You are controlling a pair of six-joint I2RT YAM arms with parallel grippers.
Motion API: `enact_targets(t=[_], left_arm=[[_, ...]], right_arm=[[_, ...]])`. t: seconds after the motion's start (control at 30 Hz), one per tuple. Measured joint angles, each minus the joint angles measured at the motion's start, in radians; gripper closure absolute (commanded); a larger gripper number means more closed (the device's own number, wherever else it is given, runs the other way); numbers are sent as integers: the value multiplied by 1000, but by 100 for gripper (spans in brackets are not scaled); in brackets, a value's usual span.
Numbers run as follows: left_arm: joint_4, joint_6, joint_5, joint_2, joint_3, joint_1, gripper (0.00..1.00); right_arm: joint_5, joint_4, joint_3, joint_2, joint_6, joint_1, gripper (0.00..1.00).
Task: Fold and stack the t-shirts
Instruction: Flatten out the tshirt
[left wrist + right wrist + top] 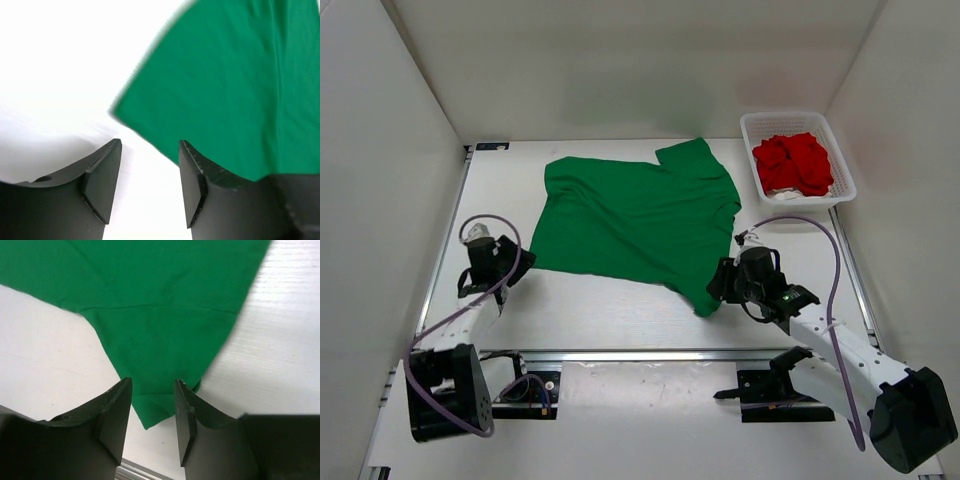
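Observation:
The bright green t-shirt (630,215) lies spread flat in the middle of the white table, one sleeve pointing toward the near right. My left gripper (523,264) is open just off the shirt's near left corner (225,85), with only bare table between its fingers (102,175). My right gripper (718,284) is open too, low over the tip of that sleeve (160,300); the cloth lies flat between the fingers (117,410) and is not pinched. The red t-shirt (795,160) sits crumpled in the basket, with a bit of the off-white t-shirt (782,193) showing under it.
The white mesh basket (785,115) stands at the far right corner of the table. A metal rail (650,354) runs along the near edge in front of both arm bases. White walls close in the left, right and back sides.

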Motion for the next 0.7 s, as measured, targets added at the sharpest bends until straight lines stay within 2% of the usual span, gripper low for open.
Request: enact_targets(t=[0.07, 0.17, 0.4, 0.5, 0.7], left_arm=[[-2, -13, -11, -47, -24, 76, 37], [-1, -29, -16, -33, -32, 127, 38], [56, -80, 2, 156, -11, 98, 49], [84, -96, 4, 187, -5, 89, 48], [149, -125, -6, 256, 14, 62, 63]], right_arm=[[-2, 8, -11, -1, 3, 5, 62], [-11, 19, -30, 2, 4, 5, 62], [14, 23, -32, 17, 2, 92, 63], [8, 28, -32, 15, 2, 108, 63], [0, 45, -32, -4, -1, 101, 63]])
